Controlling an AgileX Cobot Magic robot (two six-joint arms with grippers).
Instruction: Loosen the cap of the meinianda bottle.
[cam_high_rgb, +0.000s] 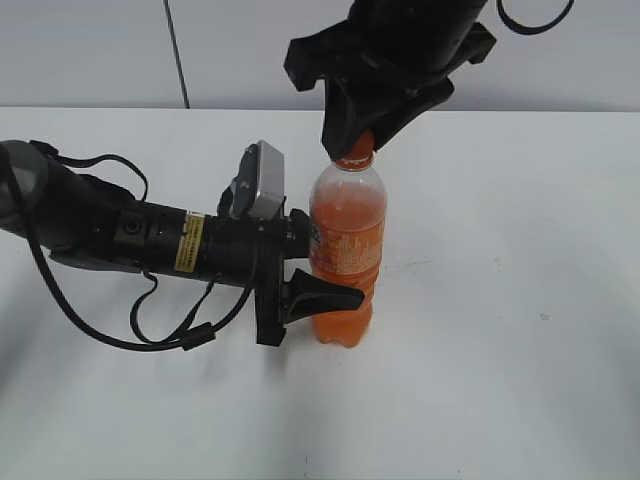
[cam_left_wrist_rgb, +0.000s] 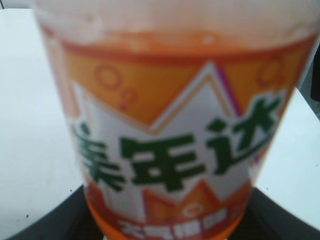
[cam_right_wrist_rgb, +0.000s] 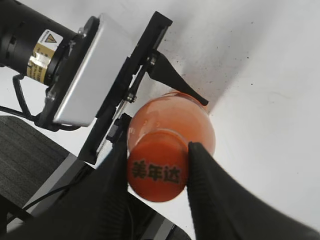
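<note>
The meinianda bottle (cam_high_rgb: 347, 250) stands upright on the white table, full of orange drink, with its orange-and-white label (cam_left_wrist_rgb: 170, 145) filling the left wrist view. My left gripper (cam_high_rgb: 318, 288) comes in from the left and is shut on the bottle's lower body. My right gripper (cam_high_rgb: 362, 140) comes down from above and is shut on the orange cap (cam_right_wrist_rgb: 158, 171), a black finger pressed on each side. The cap top bears dark characters. In the exterior view only the cap's lower edge (cam_high_rgb: 355, 158) shows under the fingers.
The white table (cam_high_rgb: 500, 330) spreads around the bottle. The left arm with its cables (cam_high_rgb: 120, 235) lies across the left side. A grey wall runs along the back.
</note>
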